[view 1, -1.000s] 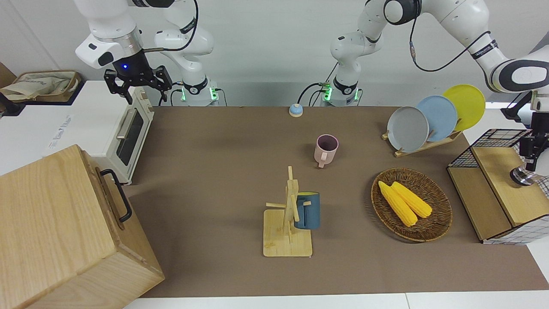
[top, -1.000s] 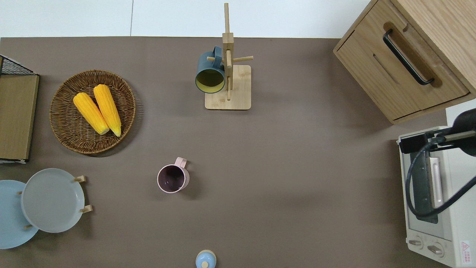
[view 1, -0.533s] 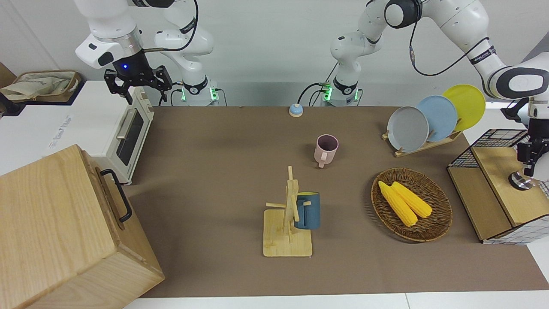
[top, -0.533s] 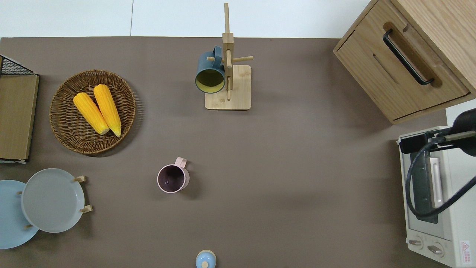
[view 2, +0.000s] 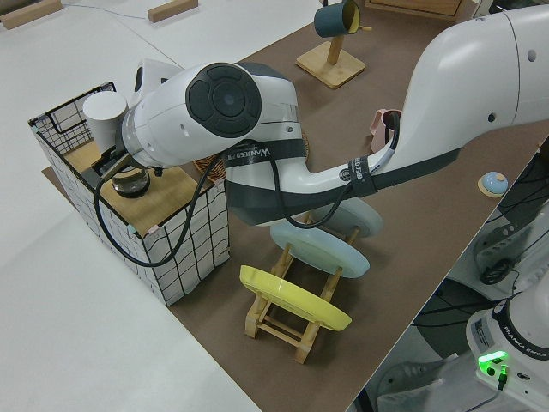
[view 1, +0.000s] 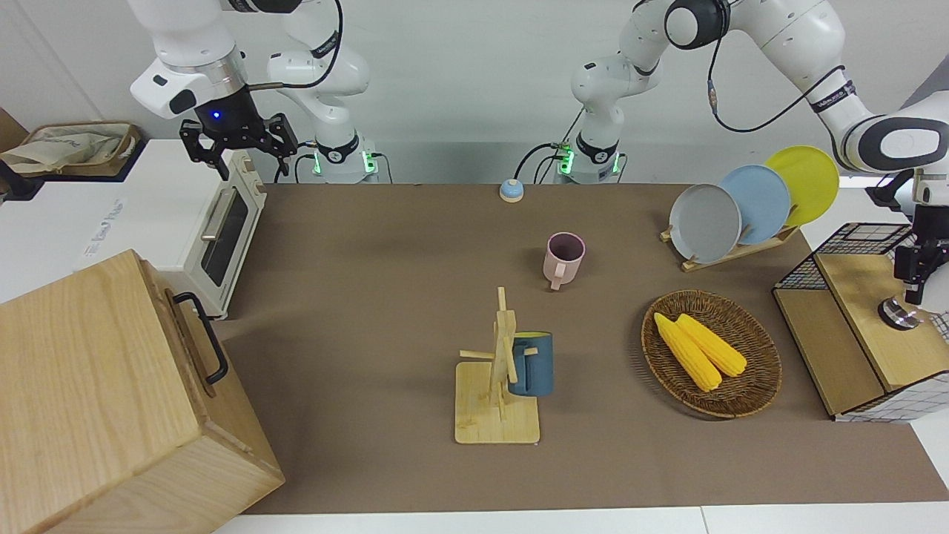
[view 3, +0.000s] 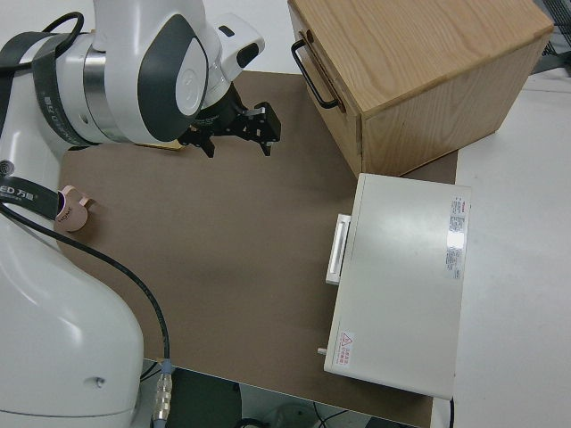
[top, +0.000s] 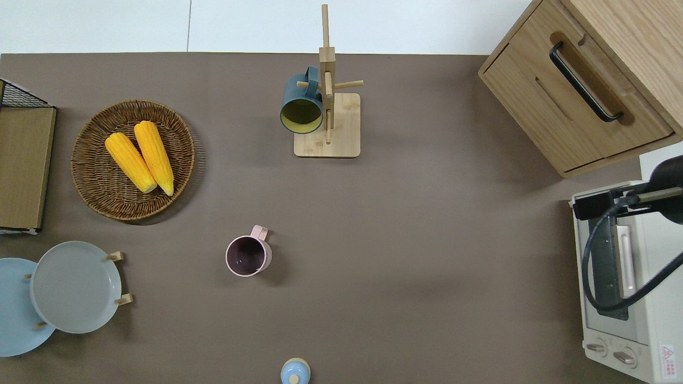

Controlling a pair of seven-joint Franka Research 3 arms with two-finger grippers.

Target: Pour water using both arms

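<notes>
The left pincer (view 1: pixel 913 276) is the one at work. Its fingers are around a tall vessel (view 1: pixel 897 313) with a glass lower part and a white top, which sits on the wooden lid (view 1: pixel 875 348) of a wire basket (view 1: pixel 860 237) at the left arm's end of the surface (view 1: pixel 371 297). The pincer is tilted and reaches the vessel from the side. Its fingers are partly hidden by the wrist, but it is released, though I cannot tell whether it touches the vessel.

The right arm is parked, and the right pincer (view 1: pixel 239 144) is released, with its fingers spread wide and nothing between them.

A pink cup (view 1: pixel 565 257) stands upright and alone near the middle of the surface, mouth up and handle turned away from the robots. That leaves it free to take a pour, and it looks like the likely target. A blue cup (view 1: pixel 532 363) hangs by its handle on a wooden rack (view 1: pixel 495 415) farther from the robots, tipped on its side and so of no use for pouring into as it hangs.

The vessel looks just set down and let go, since nothing is lifted and it rests on the lid. The next move is probably to draw the opened pincer away from the vessel
</notes>
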